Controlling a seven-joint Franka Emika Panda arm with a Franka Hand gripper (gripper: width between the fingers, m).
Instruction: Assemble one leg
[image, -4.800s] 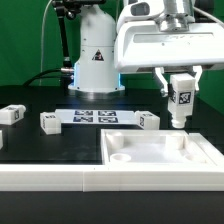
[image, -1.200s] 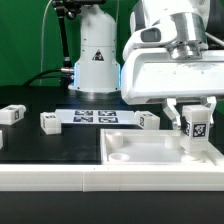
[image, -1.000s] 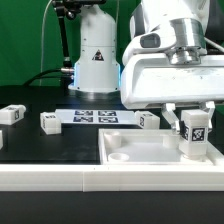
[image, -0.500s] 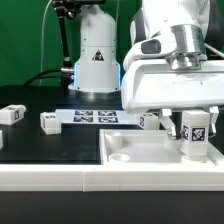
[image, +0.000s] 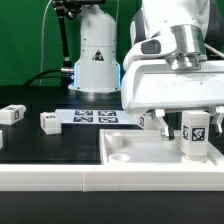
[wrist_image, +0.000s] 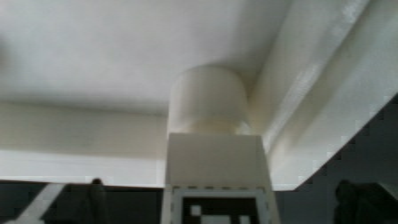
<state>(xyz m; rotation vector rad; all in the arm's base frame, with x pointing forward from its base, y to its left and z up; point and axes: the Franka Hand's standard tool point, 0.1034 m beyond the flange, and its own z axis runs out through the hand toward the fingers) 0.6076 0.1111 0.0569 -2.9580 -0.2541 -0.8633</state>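
The leg (image: 195, 134), a small white post with a black-and-white tag on its face, stands upright in a recessed corner of the large white panel (image: 140, 160), at the exterior view's right. My gripper (image: 188, 127) hangs over it with its jaws spread on either side of the leg and a gap showing on each side, so it is open. In the wrist view the leg (wrist_image: 217, 140) runs down to a round end seated in the panel (wrist_image: 98, 60), and my gripper (wrist_image: 215, 196) straddles it with dark fingers (wrist_image: 89, 195) well clear of it.
Four more white legs lie on the black table: two at the exterior view's far left (image: 12, 115), one beside them (image: 50, 121) and one behind the panel (image: 148, 120). The marker board (image: 95, 116) lies between them. The robot base (image: 95, 60) stands behind.
The gripper carried the leg down and to the exterior view's right into the panel's corner. In the last half second the jaws have opened off the leg, which stays standing.
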